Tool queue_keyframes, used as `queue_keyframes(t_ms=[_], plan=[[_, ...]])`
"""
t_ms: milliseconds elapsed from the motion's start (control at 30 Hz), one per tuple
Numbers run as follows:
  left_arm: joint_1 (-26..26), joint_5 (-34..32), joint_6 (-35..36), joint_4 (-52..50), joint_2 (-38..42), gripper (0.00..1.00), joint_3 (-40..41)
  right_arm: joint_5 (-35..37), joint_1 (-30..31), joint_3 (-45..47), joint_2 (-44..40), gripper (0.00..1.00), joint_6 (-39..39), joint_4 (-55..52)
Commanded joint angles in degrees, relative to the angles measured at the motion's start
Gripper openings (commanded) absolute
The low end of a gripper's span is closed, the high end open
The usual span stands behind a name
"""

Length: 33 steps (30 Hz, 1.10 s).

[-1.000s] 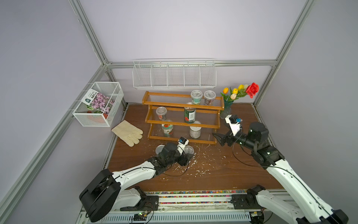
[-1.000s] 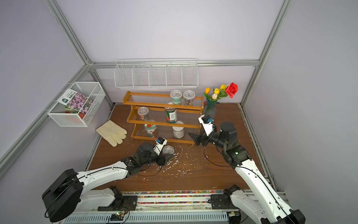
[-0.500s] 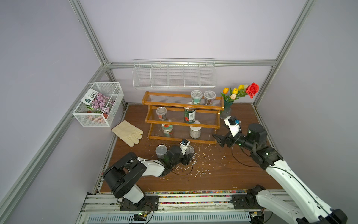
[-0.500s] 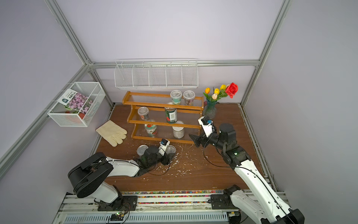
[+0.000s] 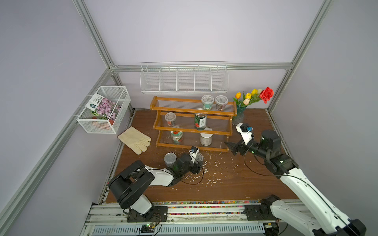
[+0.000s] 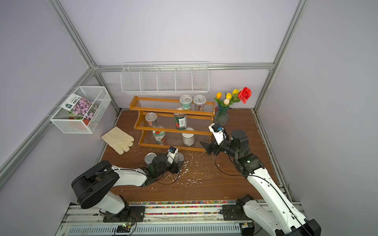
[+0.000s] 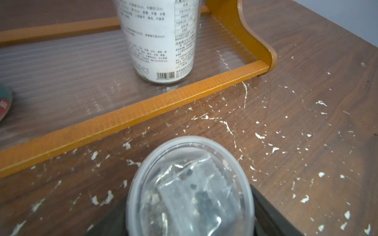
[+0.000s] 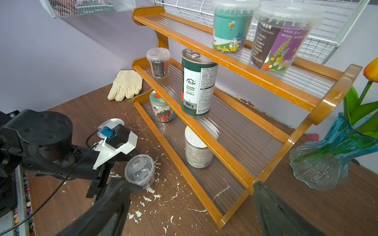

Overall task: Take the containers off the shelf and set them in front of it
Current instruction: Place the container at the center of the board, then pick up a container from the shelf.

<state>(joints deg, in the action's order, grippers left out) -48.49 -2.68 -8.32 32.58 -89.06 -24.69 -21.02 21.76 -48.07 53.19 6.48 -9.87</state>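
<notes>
1. The brown table (image 5: 235,183), flecked with white chips, and the wooden shelf (image 5: 180,112) at its back stand as they did a second ago.
2. The left arm (image 5: 159,177) has folded. Its shoulder now sits raised, whereas a second ago it lay stretched low. It has not shifted in the last half second.
3. The right arm (image 5: 294,181) has barely moved. The right gripper (image 5: 231,148) hangs by the shelf's bottom right corner, jaws wide apart and empty.
4. Six containers remain on the shelf:
   - top tier: the teal-labelled cup (image 5: 207,102) and the purple-labelled cup (image 5: 221,102)
   - middle tier: the red-labelled cup (image 5: 170,119) and the green tin can (image 5: 200,121)
   - bottom tier: the strawberry-lid jar (image 5: 177,136) and the white-lid jar (image 5: 205,139)
5. The second tin can (image 5: 170,159) stands on the table in front of the shelf, more fully in view than a second ago.
6. The small clear cup (image 5: 198,157) stands upright near it, lowered onto the table since a second ago. It sits between the fingers of the left gripper (image 7: 188,222); I cannot tell whether the jaws press it or have let go.
</notes>
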Motion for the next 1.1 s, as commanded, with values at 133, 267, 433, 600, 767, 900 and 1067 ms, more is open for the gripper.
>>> queue_keyframes(t_ms=[133,267,433,600,767,900,1067], plan=[[-0.13,1.72,-1.18,-10.11,4.5,0.91,-0.85,0.1,-0.05,-1.58,0.7,0.97,1.19,-0.52],[-0.2,2.27,-0.89,-14.03,7.26,0.97,-2.8,-0.19,-0.1,-2.12,1.38,0.97,0.88,-0.17],[-0.14,1.22,-1.26,-23.09,13.29,1.0,-5.79,0.99,-0.13,-2.37,0.65,0.97,0.3,0.11],[-0.16,0.57,-0.49,-33.22,22.41,1.0,-8.19,2.19,-0.31,-2.41,-0.53,0.97,0.06,-0.23],[1.22,2.03,2.67,-38.36,26.38,0.99,-15.74,2.6,-0.57,-3.29,-0.63,0.97,-0.58,-0.02],[6.24,9.25,6.88,-43.08,23.78,1.0,-26.3,2.95,-1.49,-3.65,-0.85,0.98,-1.44,0.08],[11.44,16.36,10.09,-46.49,19.54,1.0,-39.22,3.52,-3.51,-4.3,-1.19,0.97,-2.34,-1.23]])
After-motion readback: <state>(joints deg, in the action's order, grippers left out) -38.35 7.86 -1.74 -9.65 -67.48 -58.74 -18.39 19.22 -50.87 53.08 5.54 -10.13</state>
